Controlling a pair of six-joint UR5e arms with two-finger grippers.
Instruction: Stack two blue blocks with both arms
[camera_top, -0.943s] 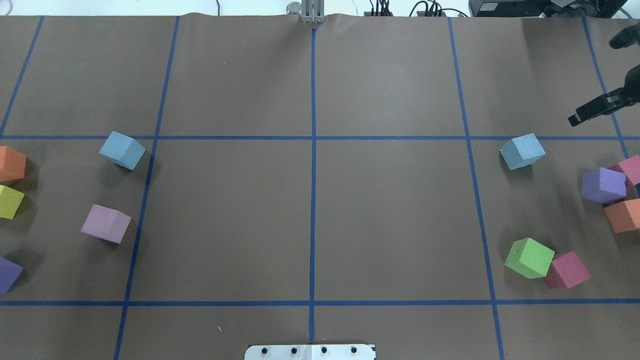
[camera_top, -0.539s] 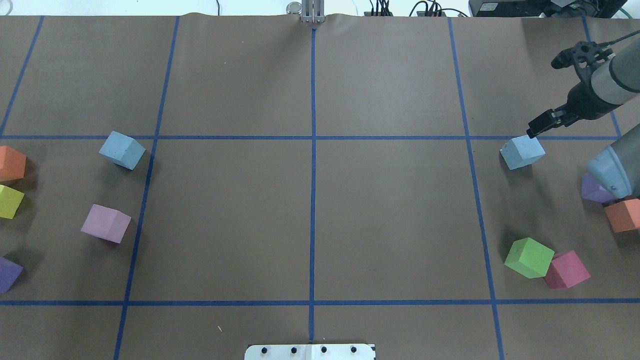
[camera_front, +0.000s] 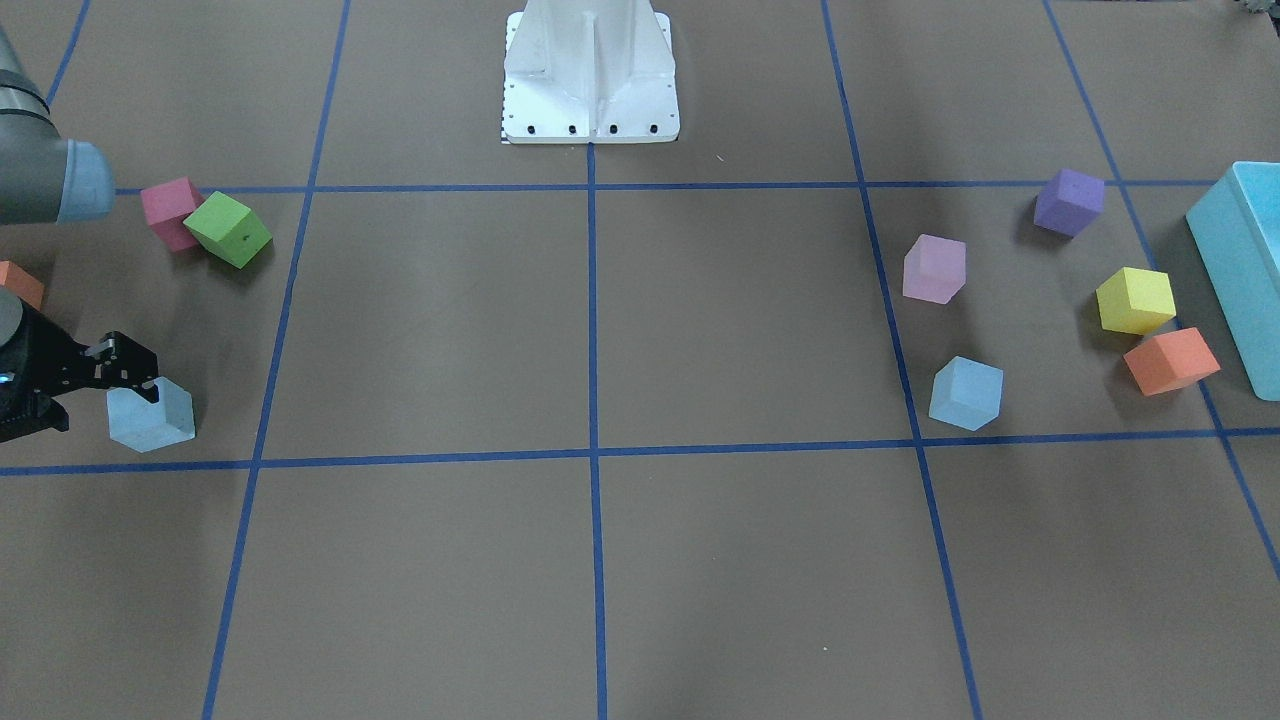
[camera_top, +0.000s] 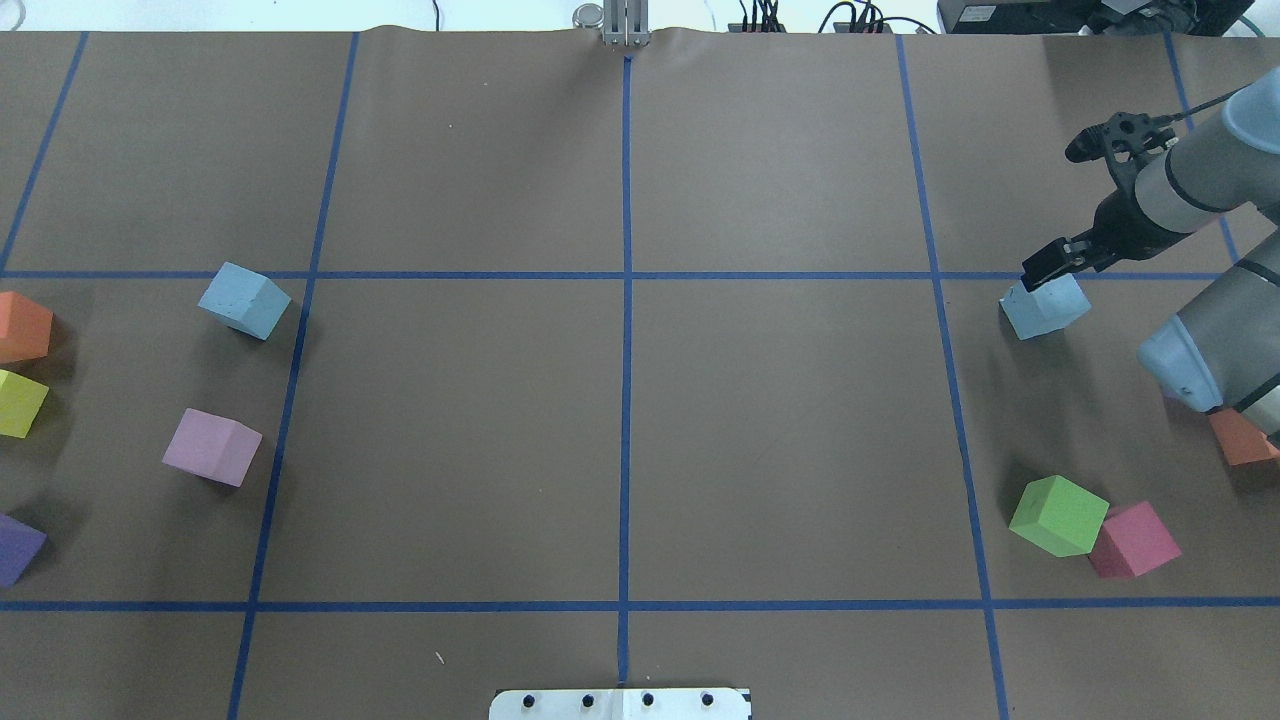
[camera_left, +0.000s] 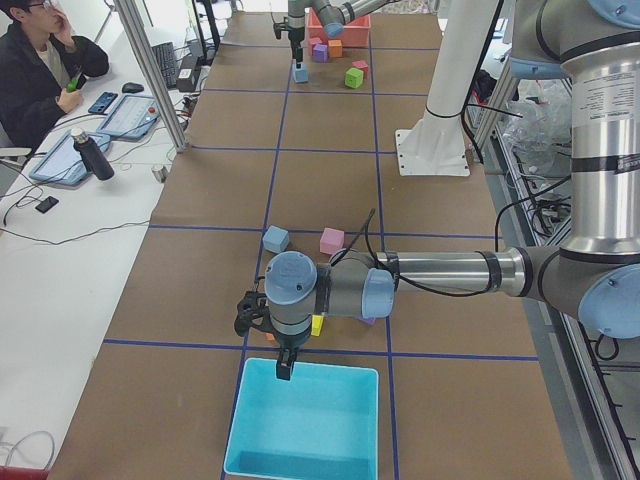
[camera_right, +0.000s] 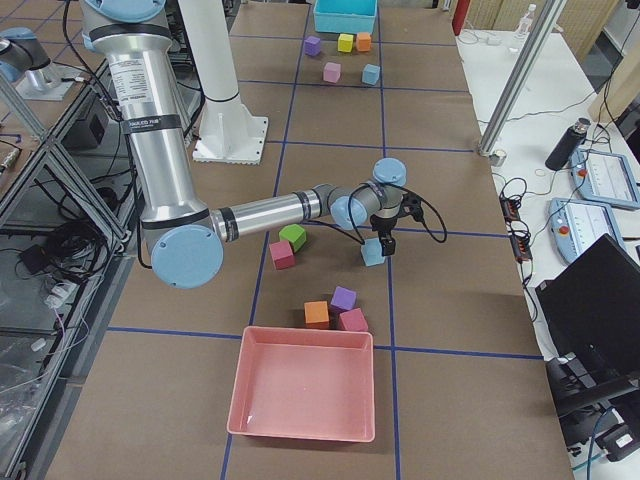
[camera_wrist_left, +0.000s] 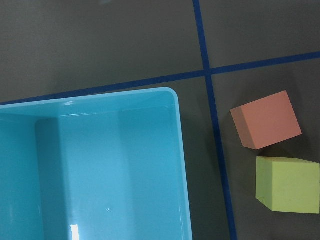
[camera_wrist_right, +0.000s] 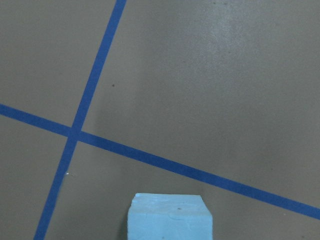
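Step in hand: approach to the first pick, no block lifted yet. Right arm (camera_top: 1190, 180) reaches in from the right edge, forearm angled down toward the bench (camera_top: 780, 430). Its wrist is turned so the right gripper (camera_top: 1052, 262) points at the right blue block (camera_top: 1045, 307). Gripper tip sits over the block's far top edge, very close. Contact cannot be confirmed from any view. In the front-facing view the jaws look parted, with nothing between them. The right wrist camera shows the block's top low in frame and no fingers. The block rests flat on the bench, right side, just near of the far cross tape line. The left blue block (camera_top: 243, 300) sits alone on the left side, well apart from it, just near of the same line. Left arm (camera_left: 430, 275) is held high over the bench's left end, with the left gripper (camera_left: 284, 365) hanging over the rim of the turquoise box (camera_wrist_left: 180, 150), beside an orange cube (camera_wrist_left: 266, 120) and a yellow cube (camera_wrist_left: 287, 185). Whether its jaws are parted or closed cannot be told. Judgement: next the right gripper needs to centre over its block, drop so the jaws straddle two opposite faces, then close. The left arm has to swing across to the other blue block.
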